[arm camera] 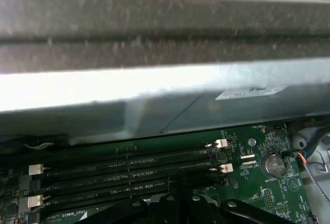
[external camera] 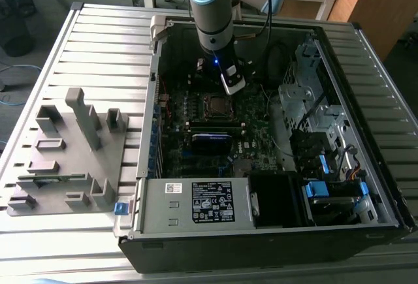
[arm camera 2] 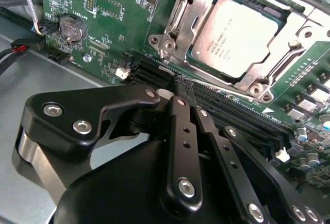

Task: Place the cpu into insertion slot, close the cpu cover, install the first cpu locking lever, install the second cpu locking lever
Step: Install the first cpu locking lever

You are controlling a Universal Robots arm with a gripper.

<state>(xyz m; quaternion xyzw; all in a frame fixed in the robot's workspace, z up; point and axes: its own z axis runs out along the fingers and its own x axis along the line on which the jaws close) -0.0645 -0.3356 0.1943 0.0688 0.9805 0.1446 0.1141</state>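
- The black gripper (arm camera 2: 183,87) with its jointed linkage hangs on the pale blue and grey arm inside the open computer case (external camera: 149,134). In the second wrist view its two fingers are drawn together to a narrow tip, and nothing shows between them.
- That tip hovers over the long narrow black memory slots (arm camera 2: 232,116), just beside the near edge of the socket; I cannot tell whether it touches anything.
- The cpu (arm camera 2: 234,36), a flat square chip with a dull silver-grey metal top, lies seated in the insertion slot (external camera: 213,105), the small square socket in the dark green circuit board (arm camera 2: 118,7).
- The cpu cover (arm camera 2: 178,23), a thin silvery metal frame with an open middle, lies flat over the chip's edges, so the chip's top shows through it.
- A thin silvery metal rod (arm camera 2: 206,84) runs along the cover's edge nearest the fingertips; I cannot tell whether it is latched.
- A round silver coin battery (arm camera 2: 69,28) sits on the board, well apart from the socket.
- In the exterior view the gripper (external camera: 233,81) stands just beside the socket, towards the exterior view's back.
- Outside the case, on the exterior view's left, a grey moulded parts fixture (external camera: 65,147) rests on the slatted metal table (external camera: 98,42).
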